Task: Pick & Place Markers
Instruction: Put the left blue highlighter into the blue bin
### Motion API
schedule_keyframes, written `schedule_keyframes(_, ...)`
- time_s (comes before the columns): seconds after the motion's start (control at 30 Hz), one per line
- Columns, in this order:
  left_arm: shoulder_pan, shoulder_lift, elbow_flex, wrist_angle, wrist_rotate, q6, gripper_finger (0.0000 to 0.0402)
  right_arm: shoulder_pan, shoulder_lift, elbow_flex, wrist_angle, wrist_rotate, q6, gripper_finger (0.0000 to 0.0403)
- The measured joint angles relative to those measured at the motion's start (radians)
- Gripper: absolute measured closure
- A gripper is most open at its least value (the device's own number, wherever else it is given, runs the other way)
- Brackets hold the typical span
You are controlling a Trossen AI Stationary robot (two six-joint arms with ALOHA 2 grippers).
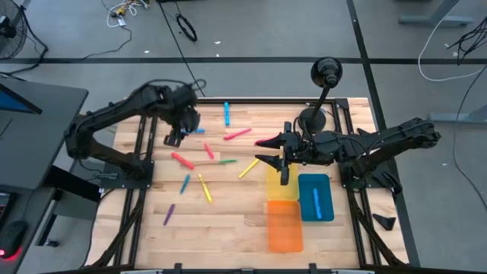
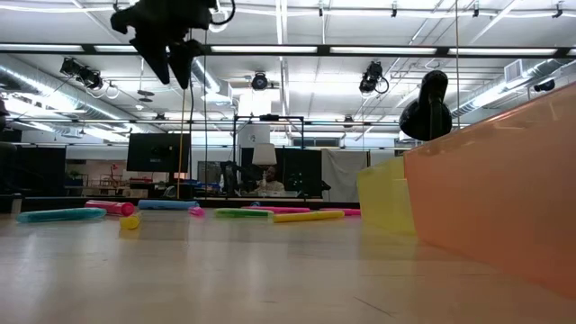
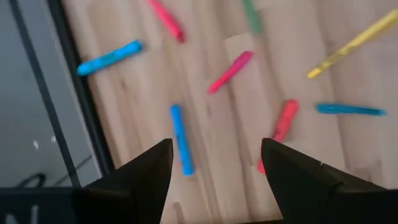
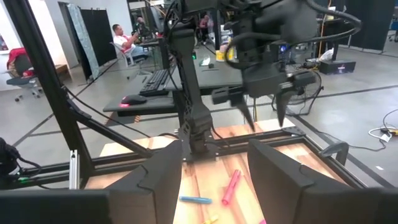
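**Left arm over the blue marker — descent pending**

Left gripper (image 1: 176, 134) high above table at roughly 10 o'clock of the board, fingers apart, nothing between them. In left wrist view, short blue marker (image 3: 181, 139) lying just ahead of the gap between the dark fingers, slightly off centre toward one finger. Judged step: reach and grasp. To do well: centre the gap over the marker's middle, turn wrist so fingers close across the barrel, not along it; drop straight; close only once fingertips flank it near the wood. Red marker (image 3: 280, 124) close by — risk of nudging it.

Markers: thin, short sticks, scattered flat on wooden table (image 1: 228, 221), mostly from 9 to 12 o'clock. Blue, red, pink, green, yellow, purple seen. One blue marker already in blue tray (image 1: 324, 206) at 4 o'clock. Yellow tray (image 1: 280, 192) and orange tray (image 1: 284, 227) beside it.

Right gripper (image 1: 266, 151) near board centre, toward 2 o'clock, above table, fingers spread, empty.
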State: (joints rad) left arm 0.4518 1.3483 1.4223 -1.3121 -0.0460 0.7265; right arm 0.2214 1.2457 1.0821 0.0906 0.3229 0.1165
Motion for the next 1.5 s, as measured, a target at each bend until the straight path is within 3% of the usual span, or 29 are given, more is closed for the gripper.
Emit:
schedule_keyframes(0.43, 0.284, 0.000, 0.000, 0.070, 0.001, 0.003, 0.0152, -0.017, 0.000, 0.000, 0.000, -0.001, -0.027, 0.0218)
schedule_keyframes(0.8, 0.432, 0.035, -0.033, 0.095, 0.021, 0.064, 0.0152, -0.019, 0.000, 0.000, 0.000, -0.001, -0.027, 0.0218)
schedule_keyframes(1.5, 0.451, 0.303, -0.072, 0.150, 0.114, 0.070, 0.0152, -0.019, 0.000, 0.000, -0.002, -0.001, -0.025, 0.0218)
